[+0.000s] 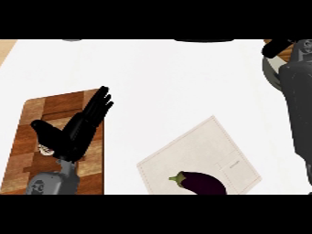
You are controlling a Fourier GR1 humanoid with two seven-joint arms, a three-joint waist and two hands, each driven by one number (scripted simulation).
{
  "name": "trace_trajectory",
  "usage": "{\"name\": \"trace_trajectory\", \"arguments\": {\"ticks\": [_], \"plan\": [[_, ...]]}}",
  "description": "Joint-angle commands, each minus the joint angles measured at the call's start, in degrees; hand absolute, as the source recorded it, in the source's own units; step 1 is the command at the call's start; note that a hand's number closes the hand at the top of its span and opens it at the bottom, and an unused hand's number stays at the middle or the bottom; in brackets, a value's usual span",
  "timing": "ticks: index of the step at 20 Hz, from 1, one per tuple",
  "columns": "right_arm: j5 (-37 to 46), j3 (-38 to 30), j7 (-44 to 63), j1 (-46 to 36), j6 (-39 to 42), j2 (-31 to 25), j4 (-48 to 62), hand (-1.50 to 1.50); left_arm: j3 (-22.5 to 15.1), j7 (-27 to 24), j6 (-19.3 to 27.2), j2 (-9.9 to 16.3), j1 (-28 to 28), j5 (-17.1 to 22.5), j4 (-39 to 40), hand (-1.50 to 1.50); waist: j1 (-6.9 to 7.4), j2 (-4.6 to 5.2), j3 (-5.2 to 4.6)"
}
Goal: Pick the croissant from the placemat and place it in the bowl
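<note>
left hand (77, 125) rests over the wooden cutting board (57, 103) left of the placemat (206, 151), fingers straight and apart, holding nothing. aubergine (202, 182) lies on the placemat. right forearm (307, 109) right of placemat; its fingers cannot be told. croissant unseen, bowl partly hidden behind right arm.

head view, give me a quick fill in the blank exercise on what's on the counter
1. The dark purple vegetable lying on the placemat is an ____.
2. The left hand, fingers straight, is over the wooden ____.
3. The right forearm shows along the view's ____ edge.
4. The eggplant lies near the placemat's ____ edge.

Missing words: eggplant; board; right; lower
</note>
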Motion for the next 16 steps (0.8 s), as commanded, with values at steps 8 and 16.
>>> {"name": "trace_trajectory", "arguments": {"ticks": [8,16], "plan": [[-3.3,-9.8,-16.5,-3.0,-19.1,-10.1,26.1,1.5,0.6,-0.3,-1.0,0.2,-1.1,-0.3,0.7,0.0,0.68,0.39,0.02],[0.1,-12.2,-23.4,-7.5,-30.8,-16.6,48.6,1.5,-0.5,1.6,-1.1,0.2,-2.4,0.0,-1.6,0.0,2.7,1.11,0.11]]}}
